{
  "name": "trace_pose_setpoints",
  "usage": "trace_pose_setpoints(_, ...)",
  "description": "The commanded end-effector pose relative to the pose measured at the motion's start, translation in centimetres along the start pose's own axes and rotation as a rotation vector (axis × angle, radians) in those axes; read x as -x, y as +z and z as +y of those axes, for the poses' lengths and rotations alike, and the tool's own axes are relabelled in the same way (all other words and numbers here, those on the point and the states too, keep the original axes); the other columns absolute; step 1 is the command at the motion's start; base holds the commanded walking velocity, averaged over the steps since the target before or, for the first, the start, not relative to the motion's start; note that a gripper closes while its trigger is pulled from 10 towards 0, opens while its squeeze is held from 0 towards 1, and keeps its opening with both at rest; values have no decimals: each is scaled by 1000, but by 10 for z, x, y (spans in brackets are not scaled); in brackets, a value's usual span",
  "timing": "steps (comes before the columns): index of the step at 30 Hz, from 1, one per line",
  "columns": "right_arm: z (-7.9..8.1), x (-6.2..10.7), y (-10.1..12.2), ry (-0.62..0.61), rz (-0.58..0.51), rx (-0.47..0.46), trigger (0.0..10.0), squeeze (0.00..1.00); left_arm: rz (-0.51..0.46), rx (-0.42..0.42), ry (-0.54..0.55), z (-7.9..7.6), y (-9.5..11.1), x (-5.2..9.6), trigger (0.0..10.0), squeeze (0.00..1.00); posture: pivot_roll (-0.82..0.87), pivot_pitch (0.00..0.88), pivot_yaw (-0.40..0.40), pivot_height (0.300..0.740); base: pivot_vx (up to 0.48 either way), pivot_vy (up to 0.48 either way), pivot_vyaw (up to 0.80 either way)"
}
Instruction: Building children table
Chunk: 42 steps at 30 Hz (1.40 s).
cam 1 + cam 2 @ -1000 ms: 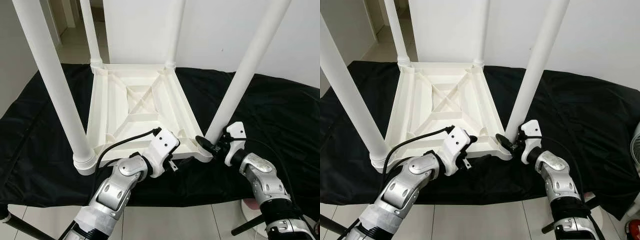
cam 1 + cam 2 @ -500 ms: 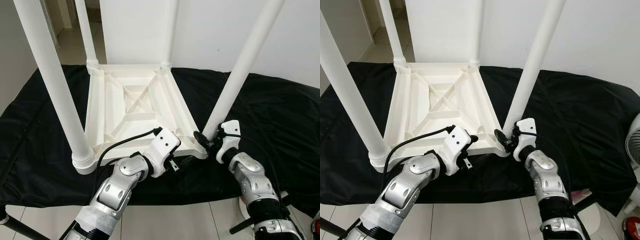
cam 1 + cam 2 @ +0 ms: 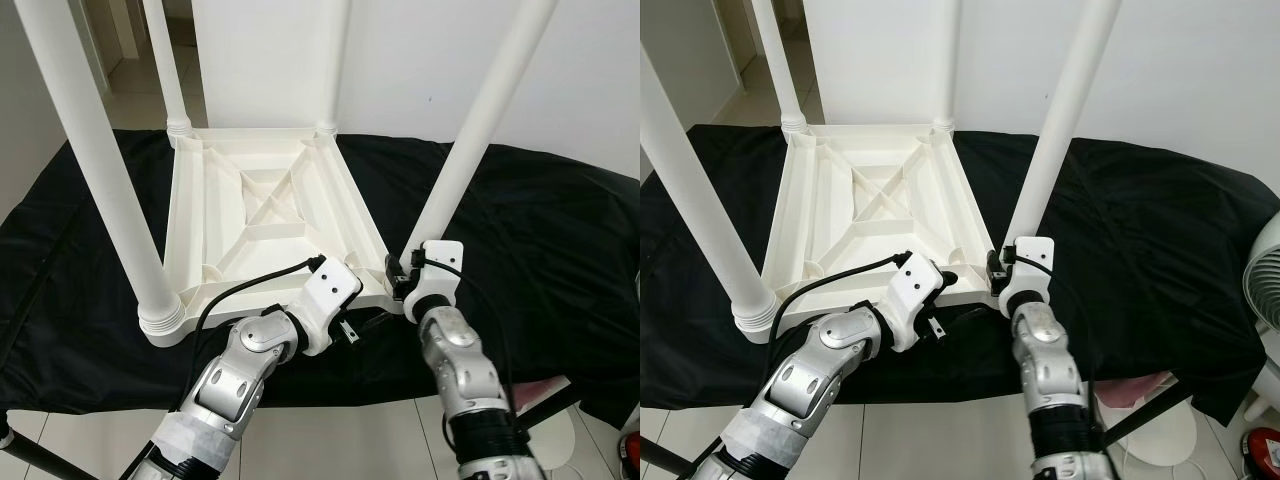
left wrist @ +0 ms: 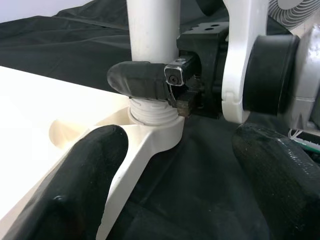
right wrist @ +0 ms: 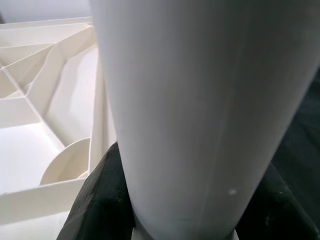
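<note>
In the left eye view, a white plastic children's table [image 3: 265, 215] is seen lying upside down on a desk draped in black cloth [image 3: 540, 230], with four round white legs standing up from its corners. The near right white leg [image 3: 475, 140] rises from the corner closest to the robot's right arm. The right pincer [image 3: 403, 277] is set at the foot of that leg, just above its socket. The left pincer [image 3: 352, 325] is held beside the table's near edge, close to the same corner.

In the right eye view, a white fan [image 3: 1265, 290] is seen past the desk's right end, well apart from the table.

In the left wrist view, the left pincer's black fingers [image 4: 82, 185] are spread apart, with the table's corner socket between them, and nothing is gripped. One black finger of the right pincer is seen pressed against the leg's threaded base.

In the right wrist view, the leg is seen clamped between the right pincer's two black fingers [image 5: 102, 200].
</note>
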State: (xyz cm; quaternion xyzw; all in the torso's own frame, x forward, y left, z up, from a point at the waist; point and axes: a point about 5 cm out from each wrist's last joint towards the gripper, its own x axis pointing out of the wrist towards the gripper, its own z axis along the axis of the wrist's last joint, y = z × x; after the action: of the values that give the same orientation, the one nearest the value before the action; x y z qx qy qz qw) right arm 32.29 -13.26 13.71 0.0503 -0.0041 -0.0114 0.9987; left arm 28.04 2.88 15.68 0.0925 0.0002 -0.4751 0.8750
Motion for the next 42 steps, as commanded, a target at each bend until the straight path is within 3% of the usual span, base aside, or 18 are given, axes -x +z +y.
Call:
trace_pose_setpoints(1,6,4,-7,-23,40,-45,10000,0,10,10,26,0,-2,-1,10000,0,49,33,-58,740,0,0,0)
trace_pose_setpoints(10,2,0,0,-7,17,-32,10000,0,11,4,24,0,-3,-2,10000,0,49,18,-58,740,0,0,0)
trace_pose_setpoints(11,-1,0,1,0,7,-42,10000,1000,10,3,24,0,-2,-2,10000,0,49,18,-58,740,0,0,0)
trace_pose_setpoints(17,-11,-1,13,78,-40,-86,10000,1000,10,3,23,0,-3,-2,10000,0,47,15,-60,740,0,0,0)
trace_pose_setpoints(20,-19,-2,18,122,-50,-43,10000,1000,11,3,23,0,-3,-3,10000,0,47,15,-60,740,0,0,0)
trace_pose_setpoints(21,-23,-2,17,158,-40,-10,10000,906,11,4,24,0,-3,-3,10000,0,46,16,-60,740,0,0,0)
trace_pose_setpoints(22,-25,-2,16,183,-31,11,10000,906,11,5,24,0,-3,-3,10000,0,46,16,-60,740,0,0,0)
trace_pose_setpoints(23,-29,-1,15,218,-21,39,10000,0,10,5,24,0,-3,-3,10000,0,45,17,-60,740,0,0,0)
trace_pose_setpoints(27,-39,4,11,346,7,120,10000,0,10,4,27,1,-2,-2,10000,0,41,20,-57,740,0,0,0)
trace_pose_setpoints(32,-41,5,10,388,20,119,10000,0,10,4,27,1,-2,-2,10000,0,41,20,-57,740,0,0,0)
trace_pose_setpoints(38,-49,10,0,622,72,231,10000,0,8,7,27,3,-1,-5,10000,0,33,22,-49,740,0,0,0)
trace_pose_setpoints(42,-52,6,0,659,87,233,10000,0,7,5,28,4,0,-5,10000,0,34,21,-48,740,0,0,0)
